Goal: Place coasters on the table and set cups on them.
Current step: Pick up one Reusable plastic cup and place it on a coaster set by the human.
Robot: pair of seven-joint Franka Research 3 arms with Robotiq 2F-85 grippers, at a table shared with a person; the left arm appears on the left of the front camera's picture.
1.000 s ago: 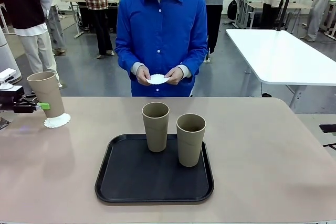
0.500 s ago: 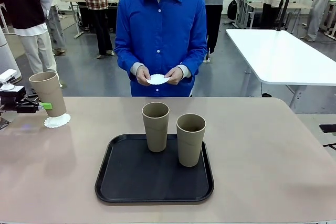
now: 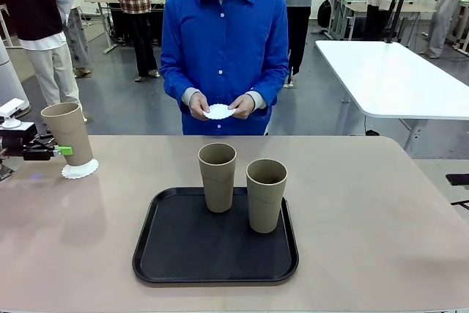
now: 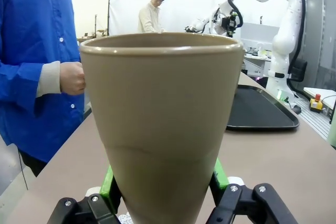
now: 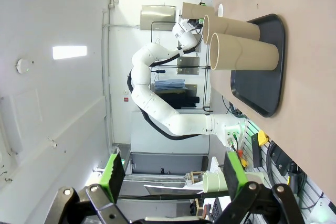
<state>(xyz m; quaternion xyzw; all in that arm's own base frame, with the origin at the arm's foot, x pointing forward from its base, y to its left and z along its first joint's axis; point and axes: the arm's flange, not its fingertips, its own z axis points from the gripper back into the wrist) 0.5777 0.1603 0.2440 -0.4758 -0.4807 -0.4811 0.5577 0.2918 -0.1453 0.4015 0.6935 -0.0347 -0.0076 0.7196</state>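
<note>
Shifted slightly toward the worktop's (image 3: 366, 210) middle and lower than a second ago, the left claw (image 3: 67, 149) is clamped on the lower half of a tan cup (image 3: 66, 128), which leans a little and has its base at the lacy white coaster (image 3: 79, 171) near the worktop's left edge. Two more cups stand upright on the black tray (image 3: 183, 258) in the middle, the rear cup (image 3: 218, 177) just beside the front cup (image 3: 266, 196), while the person (image 3: 223, 42) at the far side holds a second coaster (image 3: 220, 111). The right claw (image 5: 173, 177) hangs with its jaws spread wide and nothing between them.
</note>
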